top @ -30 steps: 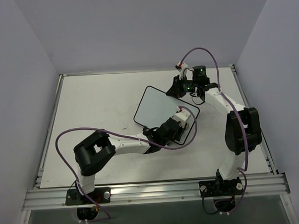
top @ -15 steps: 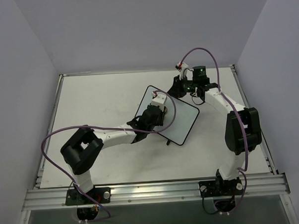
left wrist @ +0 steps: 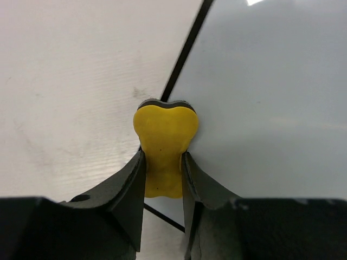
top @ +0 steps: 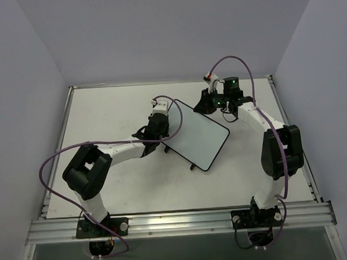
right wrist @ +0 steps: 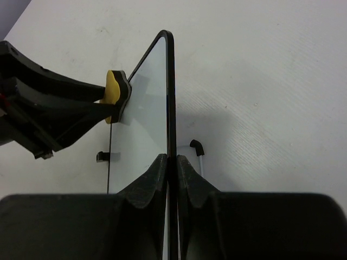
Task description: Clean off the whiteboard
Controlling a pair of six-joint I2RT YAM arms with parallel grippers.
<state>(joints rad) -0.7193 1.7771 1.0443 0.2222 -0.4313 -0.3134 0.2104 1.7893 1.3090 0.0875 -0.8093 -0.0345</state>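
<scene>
I see the small rectangular whiteboard (top: 200, 137), a smooth white panel inside a thin black rim with rounded corners, right of centre on the pale table (top: 103, 110) and turned diagonally to the table's edges. It is propped up at a tilt, its two small black feet (right wrist: 196, 145) down at the tabletop along the near long edge and the opposite rim pinched between the closed fingers of the right gripper (right wrist: 169, 158). The face reads plain pale white with a faint sheen; my right wrist camera looks along the rim, edge-on.
</scene>
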